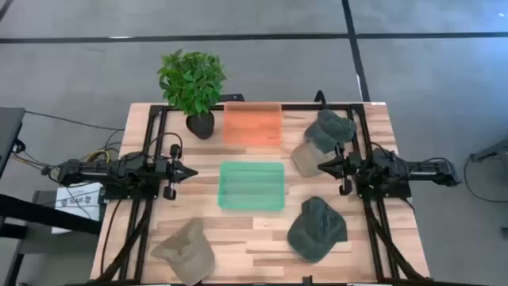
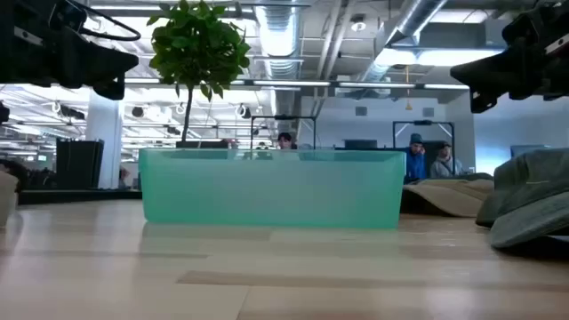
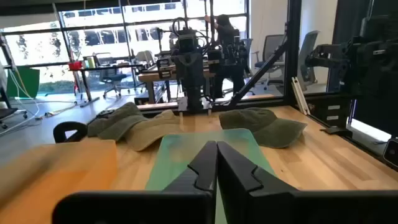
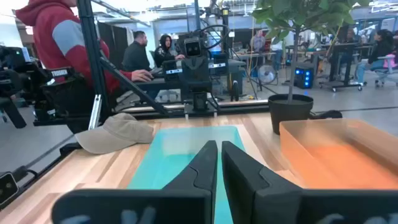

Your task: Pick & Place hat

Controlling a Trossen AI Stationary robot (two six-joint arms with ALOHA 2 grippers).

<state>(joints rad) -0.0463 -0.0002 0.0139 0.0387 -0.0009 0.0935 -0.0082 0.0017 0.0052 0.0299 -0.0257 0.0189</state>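
Four hats (image 1: 317, 229) on wooden table (image 1: 254, 238); both pincers closed, empty; people seated in room behind.

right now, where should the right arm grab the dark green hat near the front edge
Best guess: pinch the dark green hat at its soft rounded crown, coming straight down from above. It lies flat on the table, so a side approach offers little to hold. The right gripper, fingers shut, hovers above the table beyond the hat and would need to open first.
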